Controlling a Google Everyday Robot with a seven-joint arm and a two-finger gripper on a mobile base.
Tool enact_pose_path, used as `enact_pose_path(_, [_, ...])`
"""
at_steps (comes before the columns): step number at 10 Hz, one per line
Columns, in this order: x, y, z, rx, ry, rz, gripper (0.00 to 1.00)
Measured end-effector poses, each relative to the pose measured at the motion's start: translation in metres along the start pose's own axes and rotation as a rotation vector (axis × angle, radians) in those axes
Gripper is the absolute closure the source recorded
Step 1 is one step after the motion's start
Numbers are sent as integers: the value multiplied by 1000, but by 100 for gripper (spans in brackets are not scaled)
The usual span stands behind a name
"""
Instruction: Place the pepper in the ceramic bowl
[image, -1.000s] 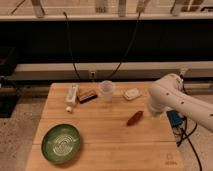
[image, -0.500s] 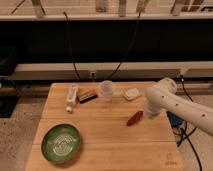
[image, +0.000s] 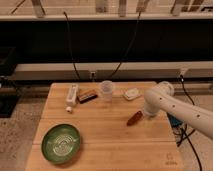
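Observation:
The small reddish-brown pepper (image: 133, 119) lies on the wooden table (image: 105, 132), right of centre. The green ceramic bowl (image: 61, 143) with pale rings inside sits at the front left and is empty. My white arm reaches in from the right. Its gripper (image: 146, 111) hangs just above and to the right of the pepper's upper end, mostly hidden behind the arm's last link. The gripper is open and holds nothing.
Along the back of the table stand a white tube (image: 72, 96), a dark rectangular block (image: 87, 95), a clear plastic cup (image: 106, 90) and a small white object (image: 132, 93). Black cables hang against the wall behind. A blue item (image: 175, 121) sits off the right edge.
The arm has moved down and slightly left, bringing the gripper closer to the pepper. The pepper, the bowl and the other objects have not moved.

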Motion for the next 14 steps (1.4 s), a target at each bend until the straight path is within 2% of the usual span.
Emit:
enact_pose_path(8, [-7,-9,25,-17,-16,-9,20])
enact_pose_path(10, [-13,-8,37,-25,-19,-20,20])
enact_pose_path(14, [-20,-6,45,-34,-23,-29,20])
